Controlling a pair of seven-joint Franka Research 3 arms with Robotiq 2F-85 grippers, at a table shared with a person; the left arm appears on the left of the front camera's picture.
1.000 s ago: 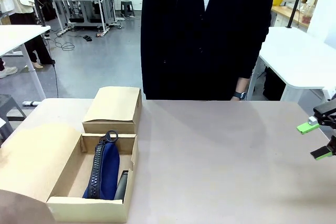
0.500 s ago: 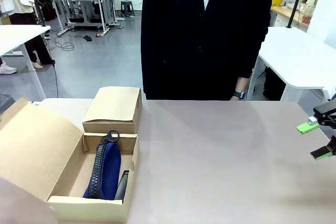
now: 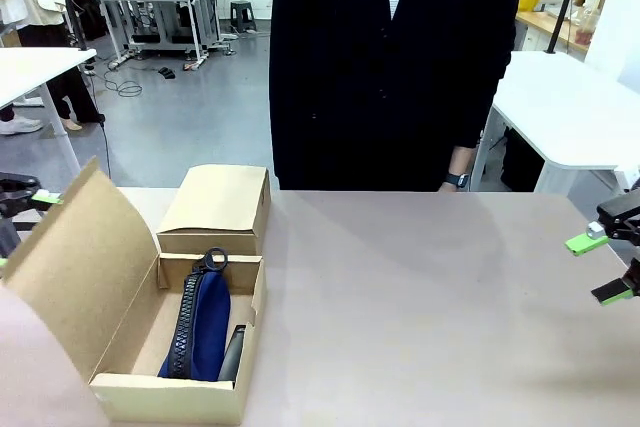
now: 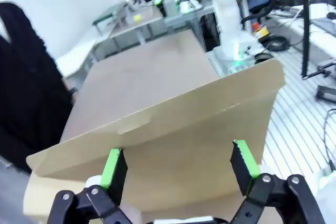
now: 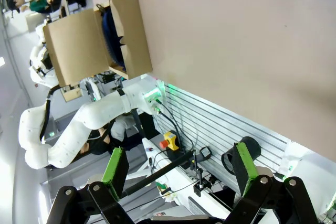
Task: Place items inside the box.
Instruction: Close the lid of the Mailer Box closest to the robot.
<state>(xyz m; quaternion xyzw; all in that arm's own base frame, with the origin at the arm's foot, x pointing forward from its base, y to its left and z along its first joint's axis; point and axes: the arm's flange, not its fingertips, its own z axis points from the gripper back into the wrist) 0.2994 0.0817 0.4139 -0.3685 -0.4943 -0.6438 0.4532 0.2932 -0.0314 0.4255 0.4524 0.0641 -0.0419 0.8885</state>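
Looks like closing time: pouch [image 3: 200,325] sits in the box [image 3: 170,395], left end effector [image 4: 178,163] spread behind the half-raised lid [image 3: 62,252], next it needs pushing over; right end effector [image 3: 605,265] spread, idle

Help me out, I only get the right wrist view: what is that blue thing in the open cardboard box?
Observer: A dark blue zip pouch, lying lengthwise in the box, with its zip's ring pull toward the person.
Operator: Anything else in there?
Observer: A slim black item lies beside the pouch, on the robot's right of it. It is too hidden to name.
Operator: What props that flap lid up?
Observer: The left gripper sits right behind the flap lid with its jaws open. I cannot tell whether it touches the lid.
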